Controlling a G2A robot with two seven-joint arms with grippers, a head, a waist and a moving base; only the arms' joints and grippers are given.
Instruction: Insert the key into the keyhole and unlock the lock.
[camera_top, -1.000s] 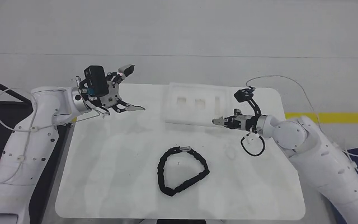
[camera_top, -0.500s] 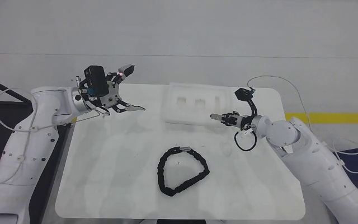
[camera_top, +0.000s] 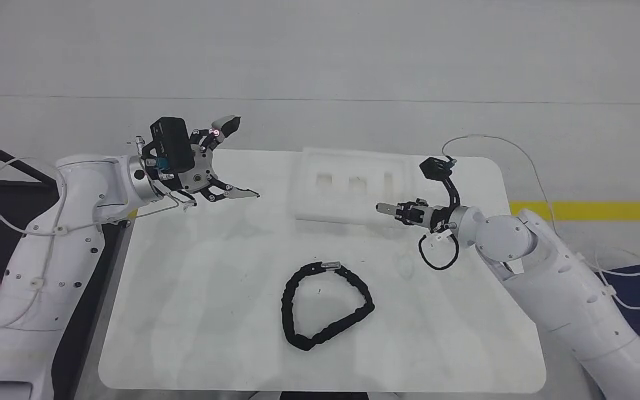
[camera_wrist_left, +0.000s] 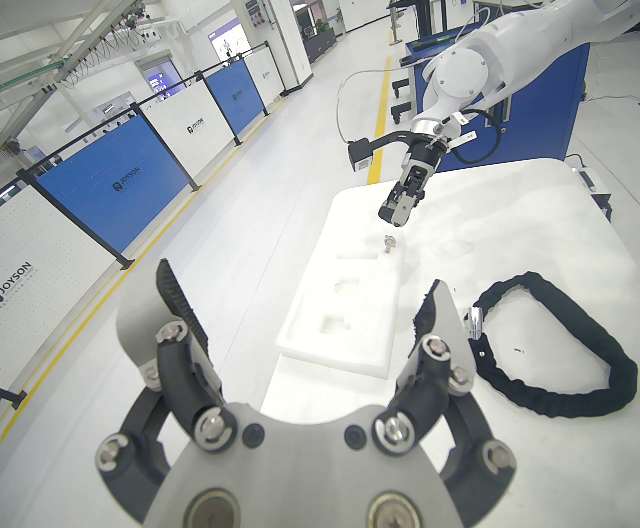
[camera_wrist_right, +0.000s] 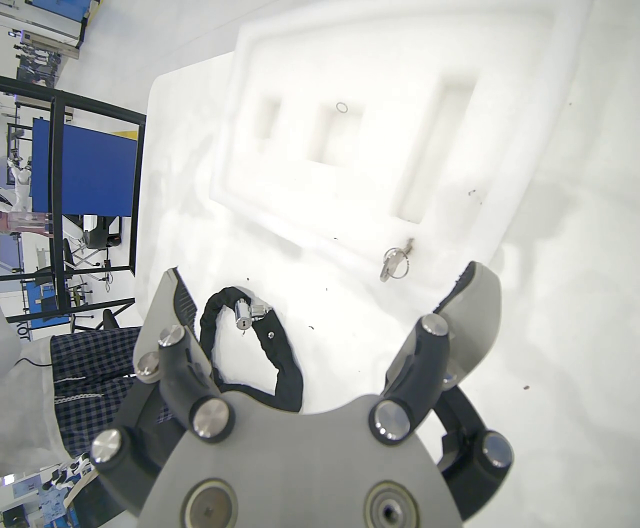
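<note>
We hold our right gripper (camera_wrist_right: 324, 276) spread near the key (camera_wrist_right: 392, 262) on the foam tray's (camera_wrist_right: 500, 125) edge; a shallow pinch could flick it off. Left gripper (camera_wrist_left: 300, 279) spread too.

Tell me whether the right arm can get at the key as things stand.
Probably yes: the right gripper is open just short of the key, which lies exposed on the foam tray rim, with nothing between them.
</note>
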